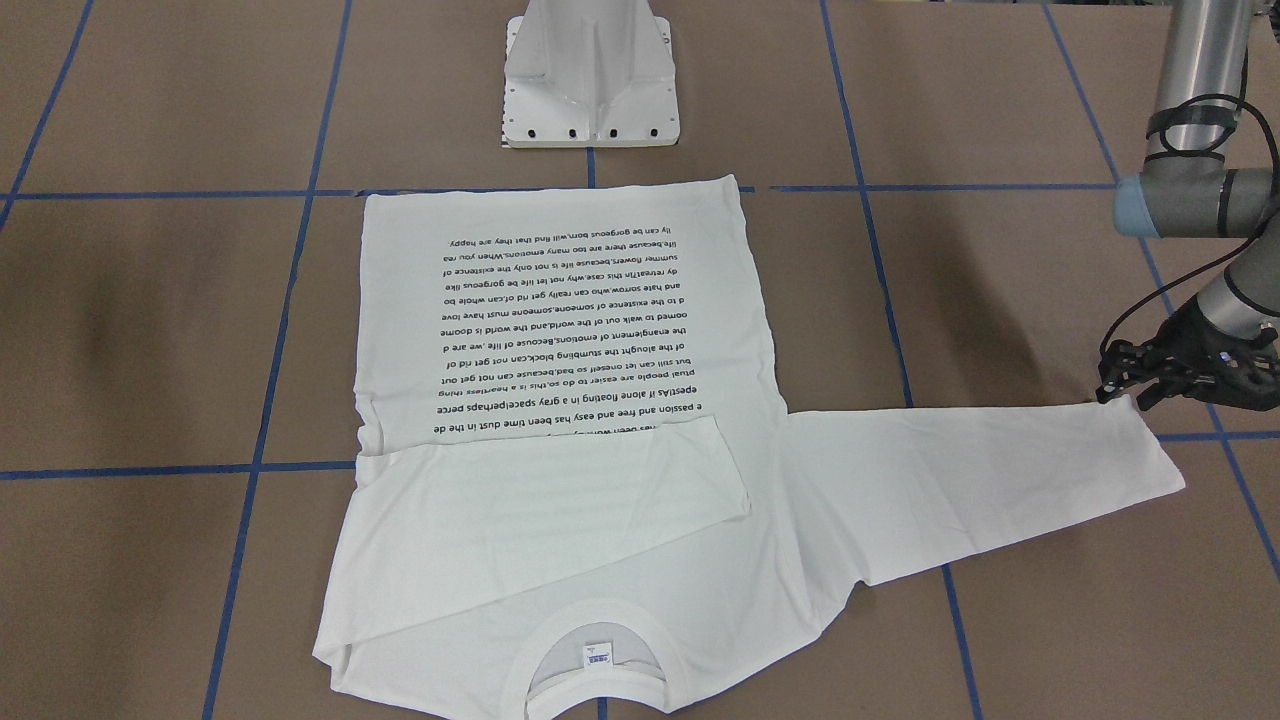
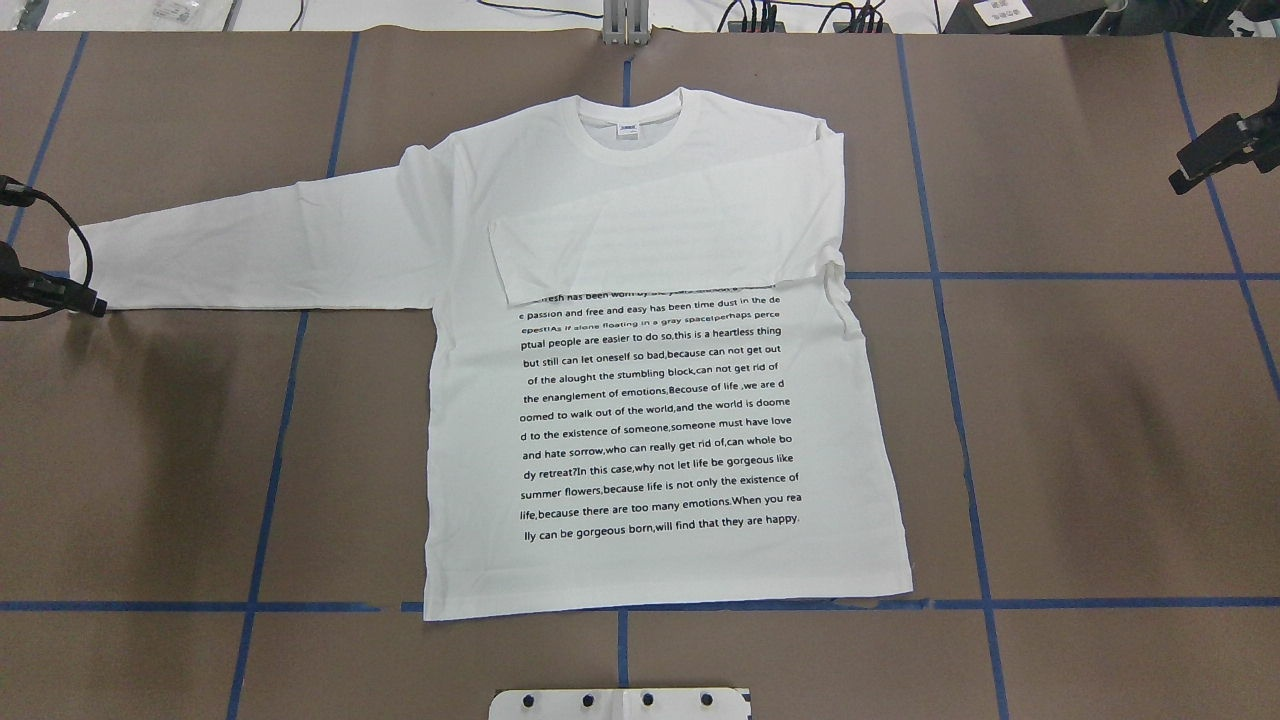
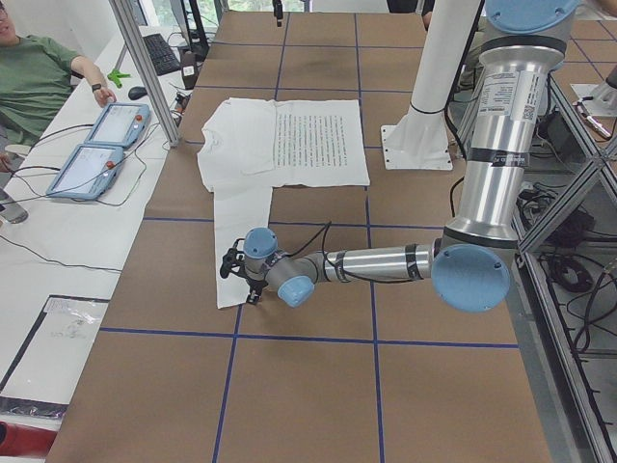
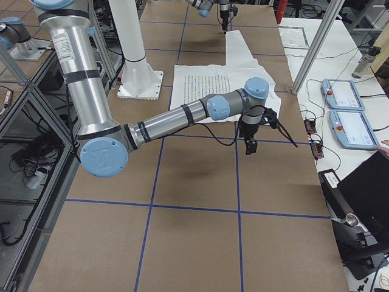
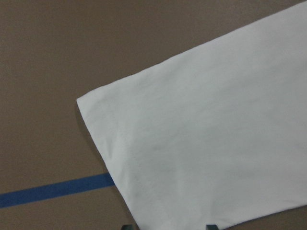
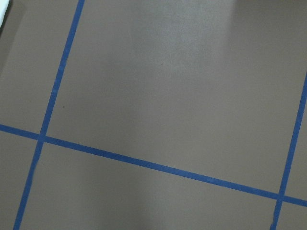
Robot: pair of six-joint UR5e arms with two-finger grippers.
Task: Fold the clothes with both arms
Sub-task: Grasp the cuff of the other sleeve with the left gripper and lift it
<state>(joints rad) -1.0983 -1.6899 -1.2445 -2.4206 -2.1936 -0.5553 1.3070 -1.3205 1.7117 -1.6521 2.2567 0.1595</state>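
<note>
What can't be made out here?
- Right gripper: small, dark in overhead view; open or shut unclear.
- T-shirt top text lines: overhead view, covered by folded sleeve.
- Neck label print: too small, overhead view.
- Left gripper: contact with cuff unclear; wrist view's edge crops it.

T-shirt: white matt knit cloth; collar ribbed. Table: matt brown paper-like covering, blue tape lines. Left arm: satin silver metal tube, smooth light-blue joint caps.

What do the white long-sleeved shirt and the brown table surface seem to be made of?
White long-sleeved shirt: probably soft knit cotton, matte; it creases softly and its cuff shows stitched hem rows.
Brown table surface: perhaps matte paper or board, without shine; which one is unclear.
</note>
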